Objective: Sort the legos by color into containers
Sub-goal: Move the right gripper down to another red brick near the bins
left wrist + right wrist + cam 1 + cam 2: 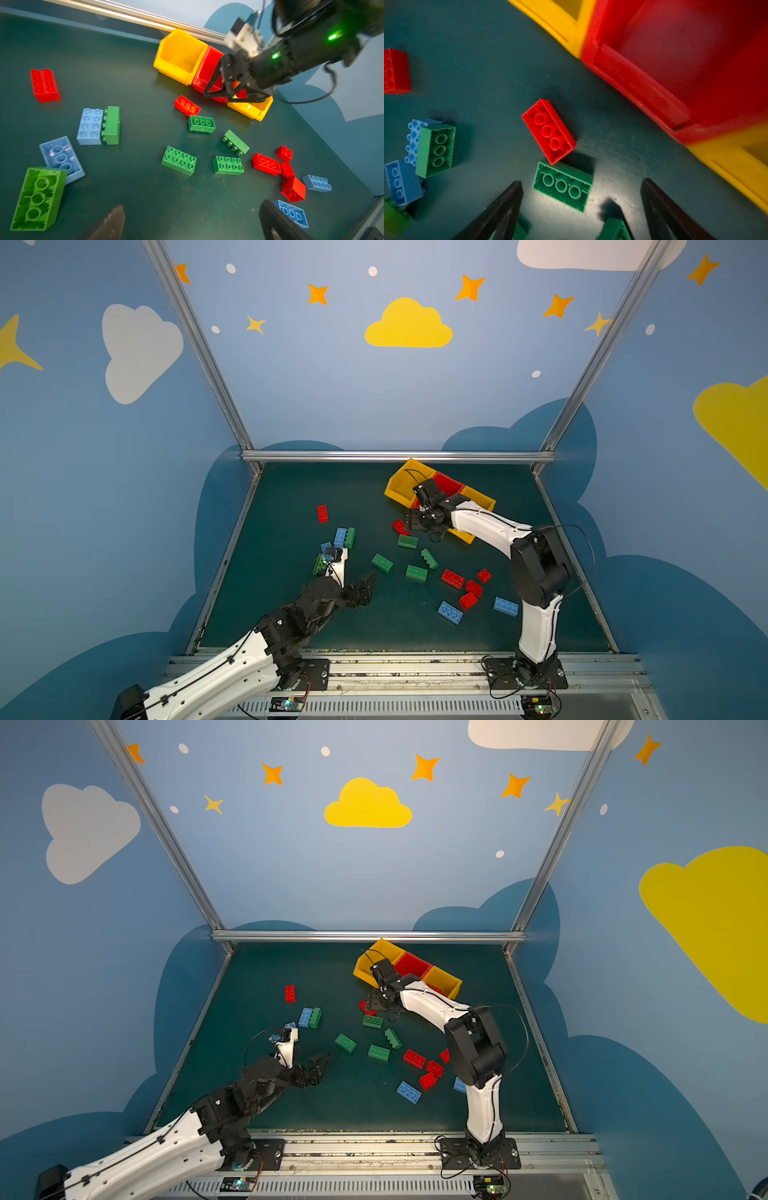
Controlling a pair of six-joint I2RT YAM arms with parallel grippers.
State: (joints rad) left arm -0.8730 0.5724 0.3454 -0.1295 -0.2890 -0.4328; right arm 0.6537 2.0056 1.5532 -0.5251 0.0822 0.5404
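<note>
Legos (178, 160) scattered all over the bench (395, 626): red, green, light blue! Right fingers (506, 205) spread wide, holding nothing, an upturned green brick (562, 185) just ahead, an upturned red brick (549, 131) beyond it, the red bin (639, 83) further ahead. Left fingers (112, 224) wide apart too, empty, a light blue brick (293, 214) just beside one.

Soft overhead light; short shadows beside studded plastic bricks (178, 160). Top views bow at edges. Right wrist view blurred: red plastic bin (675, 62) smeared, glare on dark green mat (616, 182).
</note>
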